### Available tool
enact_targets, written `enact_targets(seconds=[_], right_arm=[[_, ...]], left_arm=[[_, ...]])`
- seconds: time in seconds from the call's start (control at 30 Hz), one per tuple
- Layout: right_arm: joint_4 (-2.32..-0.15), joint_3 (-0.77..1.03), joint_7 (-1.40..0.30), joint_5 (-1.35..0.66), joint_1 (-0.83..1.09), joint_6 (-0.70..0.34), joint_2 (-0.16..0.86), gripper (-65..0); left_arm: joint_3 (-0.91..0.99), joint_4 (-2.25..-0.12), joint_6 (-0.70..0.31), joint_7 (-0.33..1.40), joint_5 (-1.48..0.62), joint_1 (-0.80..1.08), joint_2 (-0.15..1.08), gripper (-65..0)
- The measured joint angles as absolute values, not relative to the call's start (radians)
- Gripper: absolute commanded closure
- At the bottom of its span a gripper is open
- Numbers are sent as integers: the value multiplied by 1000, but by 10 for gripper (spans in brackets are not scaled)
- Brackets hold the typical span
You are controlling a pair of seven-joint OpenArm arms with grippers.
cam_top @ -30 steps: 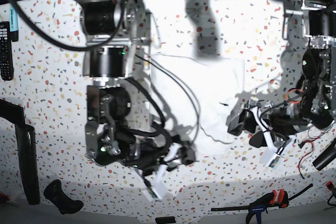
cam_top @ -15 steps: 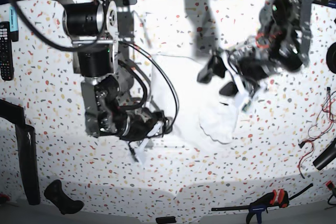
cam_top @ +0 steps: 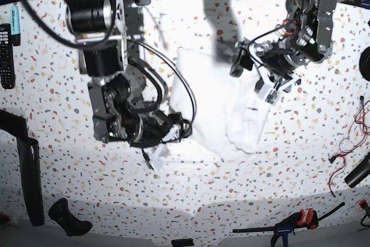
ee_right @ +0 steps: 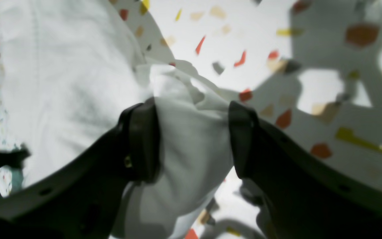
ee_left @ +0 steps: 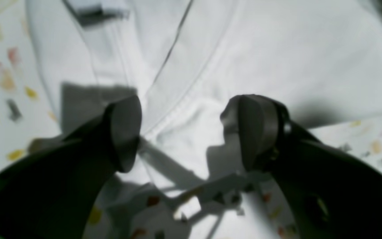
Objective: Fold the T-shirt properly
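Note:
The white T-shirt [cam_top: 214, 91] lies crumpled on the speckled table [cam_top: 289, 160], mid-table in the base view. My left gripper [cam_top: 245, 65] hovers over its upper right part. In the left wrist view that gripper [ee_left: 189, 132] stands open above the T-shirt's [ee_left: 277, 49] stitched hems, with nothing between its fingers. My right gripper [cam_top: 176, 130] is at the shirt's lower left edge. In the right wrist view it [ee_right: 192, 142] is open, and a raised bunch of the T-shirt [ee_right: 61, 83] fills the gap between its fingers.
A black remote [cam_top: 6, 56] lies at the left edge. A dark bar [cam_top: 29, 183] and a black handle [cam_top: 69, 218] sit at the lower left. A clamp with an orange grip [cam_top: 292, 221] and red wires [cam_top: 347, 148] are at the lower right.
The left arm moved from the shirt's lower right to its upper right. The right gripper moved from the shirt's bottom edge to the shirt's left edge. The cloth shifted and bunched.

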State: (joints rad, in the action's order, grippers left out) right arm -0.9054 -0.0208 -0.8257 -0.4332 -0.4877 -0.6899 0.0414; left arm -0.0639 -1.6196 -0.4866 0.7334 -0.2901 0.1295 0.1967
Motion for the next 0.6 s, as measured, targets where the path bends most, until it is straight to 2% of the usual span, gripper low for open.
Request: enact_targets(seconds=[0.13,0.33,0.6], right_arm=[[-1023,-20,-831,-445,-401,-690,59,-329],[-1221,-18,-921,-553,-246,-686,81,-329],[-1456,-21,-949,-598,-31,-687,128,-329]], left_arm=[[-63,-1523,-497,727,-306,57,196,-436],[-66,-1512,-495,787,-289,-17,195,-436],[-62,-1472,-498,747,-284,-34,199,-436]])
